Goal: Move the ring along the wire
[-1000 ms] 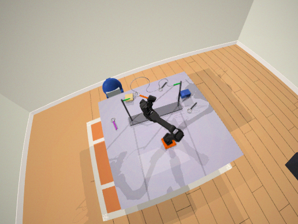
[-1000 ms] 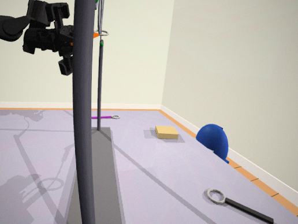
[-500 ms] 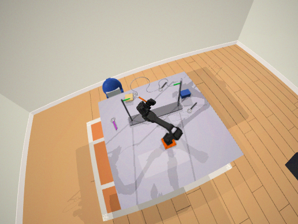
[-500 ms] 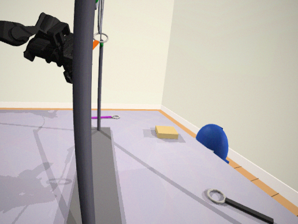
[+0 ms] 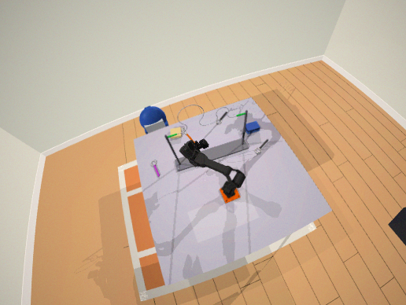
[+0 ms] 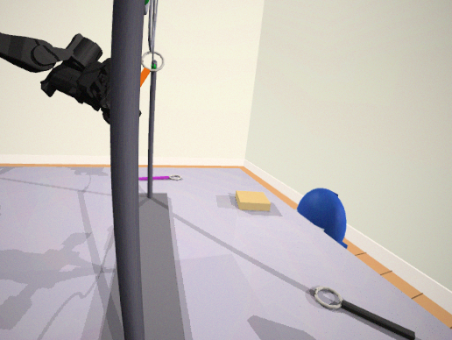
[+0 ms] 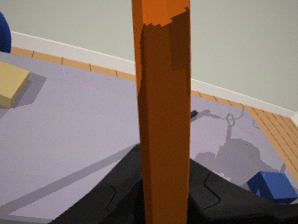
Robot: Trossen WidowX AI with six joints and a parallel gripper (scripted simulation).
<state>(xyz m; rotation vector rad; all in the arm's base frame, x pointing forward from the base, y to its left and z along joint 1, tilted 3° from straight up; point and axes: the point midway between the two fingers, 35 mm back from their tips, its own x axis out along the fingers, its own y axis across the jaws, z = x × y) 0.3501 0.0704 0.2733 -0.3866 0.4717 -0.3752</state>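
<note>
Matt, smooth-looking orange handle [image 5: 190, 137] [image 6: 144, 77] [image 7: 166, 110].

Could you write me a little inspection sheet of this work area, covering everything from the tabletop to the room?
Surface: pale lilac tabletop, crossed by shadows.
Job's things: orange handle; its ring beside the far post in the exterior view.
Clutter: yellow block, blue block, three spare ring tools.
Gripper: shut on the handle.
Cables: nothing seen.
Surroundings: wood floor, plain walls, blue rounded object.
</note>
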